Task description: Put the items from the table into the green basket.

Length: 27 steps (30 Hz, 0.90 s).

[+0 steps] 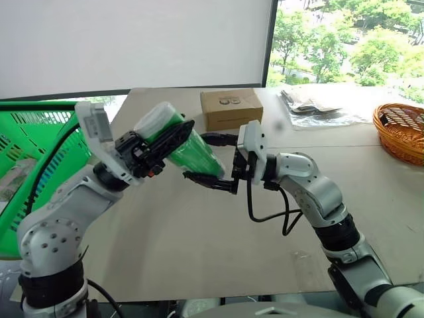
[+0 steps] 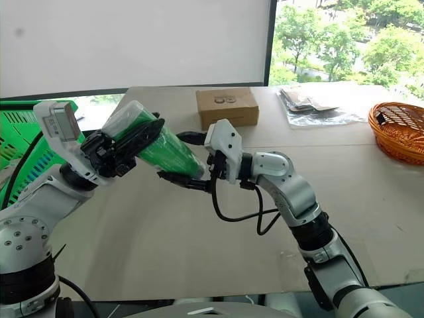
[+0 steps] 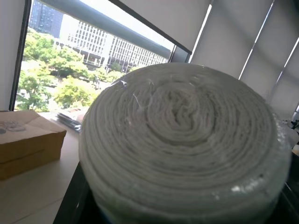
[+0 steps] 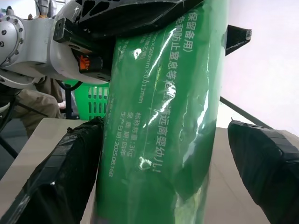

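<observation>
Green roll (image 2: 156,147) slants mid-air above the table (image 2: 371,199), white end toward the basket (image 1: 40,156), clamped in my left gripper (image 2: 129,142), nearer it; my right gripper (image 2: 189,159) gapes loosely around its lower end.

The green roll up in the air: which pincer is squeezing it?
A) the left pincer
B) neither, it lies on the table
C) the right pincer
A: the left pincer is clamped around the green roll near its white end, while the right pincer stands open with its fingers either side of it.
</observation>
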{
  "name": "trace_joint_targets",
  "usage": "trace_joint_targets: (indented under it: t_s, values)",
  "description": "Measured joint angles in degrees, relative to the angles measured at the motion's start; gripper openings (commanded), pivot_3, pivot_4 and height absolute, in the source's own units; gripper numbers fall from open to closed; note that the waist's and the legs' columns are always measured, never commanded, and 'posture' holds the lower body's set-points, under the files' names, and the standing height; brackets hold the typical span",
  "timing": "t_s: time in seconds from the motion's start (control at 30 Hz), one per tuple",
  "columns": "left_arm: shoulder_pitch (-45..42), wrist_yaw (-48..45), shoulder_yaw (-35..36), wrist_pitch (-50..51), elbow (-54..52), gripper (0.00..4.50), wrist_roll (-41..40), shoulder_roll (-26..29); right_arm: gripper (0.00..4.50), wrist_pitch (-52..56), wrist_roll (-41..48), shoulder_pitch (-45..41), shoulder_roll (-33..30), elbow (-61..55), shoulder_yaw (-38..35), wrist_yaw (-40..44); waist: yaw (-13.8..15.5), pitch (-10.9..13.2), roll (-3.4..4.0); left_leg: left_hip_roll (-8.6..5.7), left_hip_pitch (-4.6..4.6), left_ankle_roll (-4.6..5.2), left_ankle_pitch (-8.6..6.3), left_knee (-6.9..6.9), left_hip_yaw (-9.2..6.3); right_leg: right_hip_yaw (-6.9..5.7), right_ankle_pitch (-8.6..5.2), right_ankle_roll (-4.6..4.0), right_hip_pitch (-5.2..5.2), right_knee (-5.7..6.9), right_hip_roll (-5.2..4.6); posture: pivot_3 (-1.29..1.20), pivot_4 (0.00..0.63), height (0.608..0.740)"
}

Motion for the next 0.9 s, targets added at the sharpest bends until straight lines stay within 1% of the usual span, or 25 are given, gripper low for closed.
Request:
trace_joint_targets:
  t_s: [0.07,0.13,0.17,0.27,0.3,0.33,0.37,0.43,0.47,0.5,0.53,0.57,0.6,0.67,0.73,0.83,0.9]
  values:
    - [-1.1,1.6,-0.2,-0.2,0.8,1.87,3.1,1.2,4.5,0.7,0.0,0.4,-1.6,-0.4,-0.5,-0.4,0.1,0.0,-0.02,-0.03,0.0,-0.01,0.01,0.0,-0.03,-0.03,0.0,0.0,0.01,0.0,0.01,0.2,0.0,0.74]
    - [-2.2,4.1,0.3,-0.3,2.8,1.87,7.8,5.0,4.5,2.1,0.7,2.3,-6.3,-0.8,-2.5,0.8,0.3,0.0,-0.02,-0.05,-0.02,-0.01,0.01,0.0,-0.02,-0.04,-0.01,0.0,0.01,-0.03,0.0,0.22,0.0,0.74]
    - [-2.8,5.4,0.7,-0.1,4.1,1.87,10.1,7.9,4.5,2.5,1.6,3.6,-9.7,-0.9,-4.1,2.5,0.4,0.1,-0.1,-0.06,-0.05,-0.01,0.01,0.0,-0.04,-0.07,-0.01,0.01,0.01,-0.07,0.0,0.22,0.0,0.74]
    - [-4.5,8.2,4.6,-0.1,8.9,1.87,16.8,14.7,4.5,4.0,4.7,5.3,-15.7,-0.8,-9.8,5.8,0.3,0.4,-0.18,-0.04,-0.07,0.0,0.0,-0.02,0.0,-0.05,-0.01,0.01,-0.03,-0.1,0.03,0.24,0.0,0.74]
    - [-5.3,8.9,5.6,-1.2,11.8,1.87,21.3,18.2,4.5,5.5,8.1,5.3,-17.6,-0.8,-12.7,7.6,0.2,0.5,-0.2,-0.03,-0.07,0.0,0.0,-0.04,0.0,-0.06,-0.01,0.02,-0.03,-0.1,0.06,0.24,0.0,0.74]
    - [-5.2,9.2,6.3,-2.0,13.8,1.87,24.4,20.5,4.5,6.7,10.5,5.3,-18.5,-0.8,-14.8,8.6,0.1,0.5,-0.2,-0.01,-0.05,0.0,0.0,-0.12,0.0,-0.06,-0.01,0.02,-0.04,-0.13,0.09,0.24,0.0,0.74]
    - [-4.2,9.9,8.4,-3.9,19.2,1.87,31.7,25.4,4.5,9.0,15.3,5.3,-20.8,-0.9,-19.2,10.5,-0.1,0.5,-0.19,0.0,0.0,0.0,0.0,-0.25,0.02,-0.05,-0.01,0.03,-0.04,-0.16,0.09,0.24,0.0,0.74]
    - [-2.0,10.5,11.5,-5.9,24.9,1.87,38.9,28.4,4.5,10.7,19.4,5.3,-23.0,-0.9,-23.2,12.2,-0.2,0.5,-0.19,-0.01,0.18,0.0,0.0,-0.61,0.1,-0.03,-0.01,0.06,-0.02,-0.27,0.03,0.26,0.0,0.74]
    - [-1.0,10.4,12.4,-6.7,26.5,1.87,40.8,29.0,4.5,11.2,20.3,5.3,-23.3,-1.0,-24.0,12.6,-0.1,0.5,-0.21,0.01,0.22,0.0,0.0,-0.73,0.1,-0.04,-0.01,0.05,-0.02,-0.31,0.01,0.26,0.002,0.74]
    - [2.6,10.1,13.7,-9.4,30.9,1.87,45.7,30.6,4.5,12.5,22.9,4.8,-24.0,-1.0,-25.2,13.2,-0.2,0.5,-0.18,0.07,0.24,0.0,0.0,-0.84,0.14,-0.02,-0.02,0.03,-0.03,-0.34,-0.01,0.25,0.002,0.74]
    - [4.0,10.2,14.6,-10.6,35.3,1.87,48.8,31.0,4.5,13.5,24.4,4.6,-24.7,-1.1,-26.3,13.4,-0.2,0.5,-0.15,0.13,0.28,0.0,0.0,-0.95,0.14,-0.05,-0.03,0.0,-0.04,-0.36,-0.04,0.25,0.002,0.74]
    - [4.8,10.5,15.5,-11.2,38.2,1.87,50.8,31.0,4.5,14.1,25.2,4.4,-25.3,-1.1,-26.8,13.6,-0.1,0.6,-0.16,0.19,0.27,0.0,0.0,-0.98,0.12,-0.09,-0.05,-0.03,-0.05,-0.38,-0.05,0.25,0.002,0.74]
    - [5.4,11.0,16.4,-12.8,44.1,1.87,53.9,31.0,4.5,15.7,27.0,3.9,-26.8,-1.1,-27.3,14.3,0.0,0.6,-0.24,0.23,0.22,0.0,0.0,-0.98,0.01,-0.19,-0.06,-0.05,-0.04,-0.45,-0.11,0.25,0.002,0.74]
    - [5.6,11.2,17.5,-15.0,50.8,1.87,56.8,31.0,4.5,17.3,28.9,2.9,-27.6,-1.2,-27.7,14.6,0.3,0.5,-0.41,0.32,0.13,0.0,0.0,-0.99,-0.08,-0.28,-0.05,-0.05,-0.04,-0.59,-0.3,0.25,0.0,0.74]
    - [5.0,10.8,17.9,-17.9,56.5,1.87,58.6,31.0,4.5,18.2,30.7,1.3,-27.6,-1.4,-28.0,14.4,1.0,0.4,-0.61,0.35,0.03,-0.01,-0.01,-0.98,-0.13,-0.35,-0.04,-0.04,-0.04,-0.72,-0.43,0.26,0.0,0.74]
    - [0.3,9.1,17.5,-24.3,66.2,1.87,60.0,31.4,4.5,18.6,31.7,-0.2,-27.1,-2.4,-28.1,13.9,2.3,0.3,-0.79,0.29,-0.13,-0.03,-0.01,-0.96,-0.23,-0.42,-0.02,-0.05,-0.08,-0.86,-0.68,0.26,0.0,0.74]
    - [-3.3,8.3,16.1,-27.9,71.5,1.87,61.0,31.8,4.5,18.6,31.9,-0.3,-26.7,-2.6,-27.9,13.9,3.2,0.1,-1.15,0.21,-0.36,-0.04,-0.02,-0.94,-0.34,-0.57,-0.01,-0.05,-0.21,-0.89,-0.89,0.25,0.0,0.74]
